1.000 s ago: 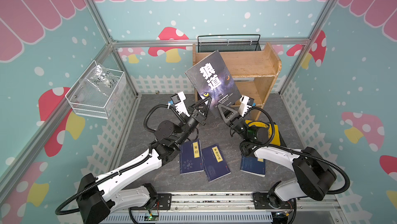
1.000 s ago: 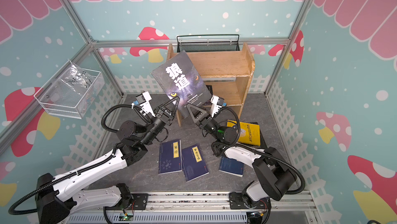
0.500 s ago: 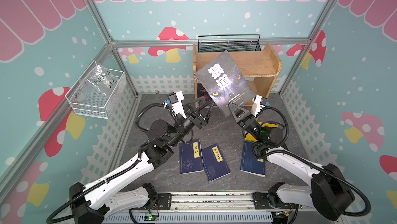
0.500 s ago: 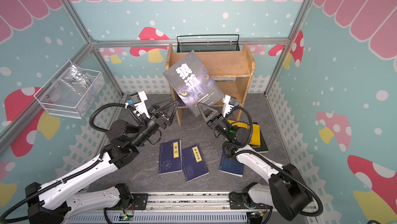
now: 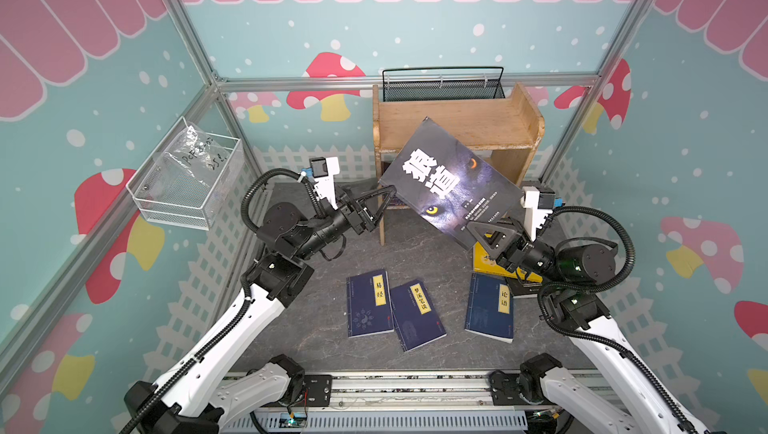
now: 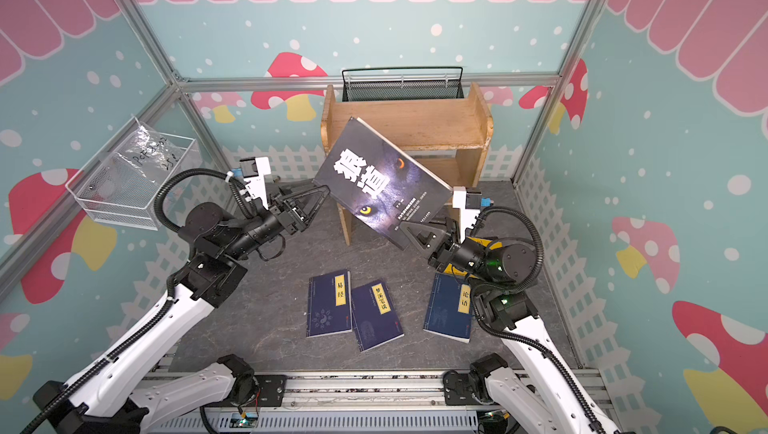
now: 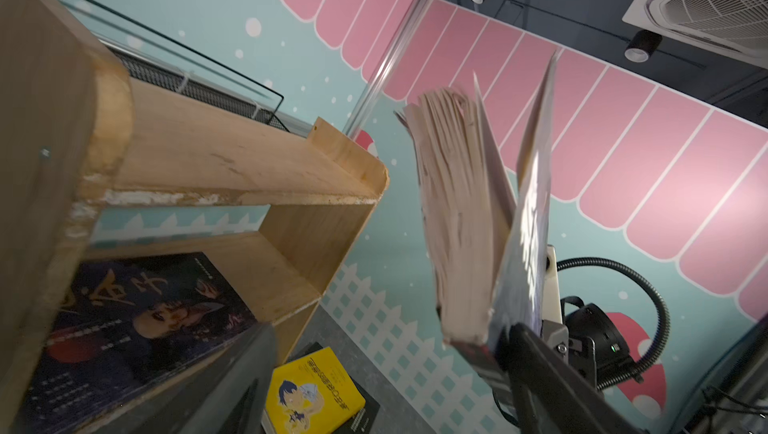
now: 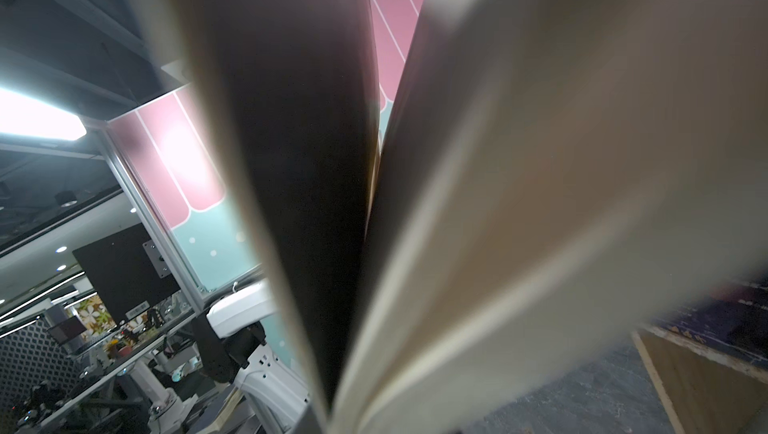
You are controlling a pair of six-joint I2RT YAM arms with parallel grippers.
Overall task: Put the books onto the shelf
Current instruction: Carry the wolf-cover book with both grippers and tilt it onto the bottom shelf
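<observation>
A dark book with a wolf's eyes (image 5: 446, 186) hangs tilted in the air in front of the shelf (image 5: 457, 124), a small two-tier wooden rack. My right gripper (image 5: 478, 230) is shut on its lower right corner, and its pages (image 7: 461, 224) fan apart. My left gripper (image 5: 384, 205) stands open just left of the book's left corner, apart from it. A dark purple portrait book (image 7: 137, 315) lies on the lower tier. Three navy books (image 5: 370, 303) (image 5: 417, 315) (image 5: 490, 307) lie flat on the floor. A yellow book (image 7: 311, 390) rests on a black one under my right wrist.
A black mesh basket (image 5: 442, 84) sits behind the shelf's top tier. A white wire basket (image 5: 187, 180) holding a plastic bag hangs on the left wall. Teal walls with metal posts close in the grey floor (image 5: 424, 253) on three sides.
My left gripper has opened, let go of the wolf book and drawn back left. My right gripper alone has carried the book rightward, in front of the shelf.
</observation>
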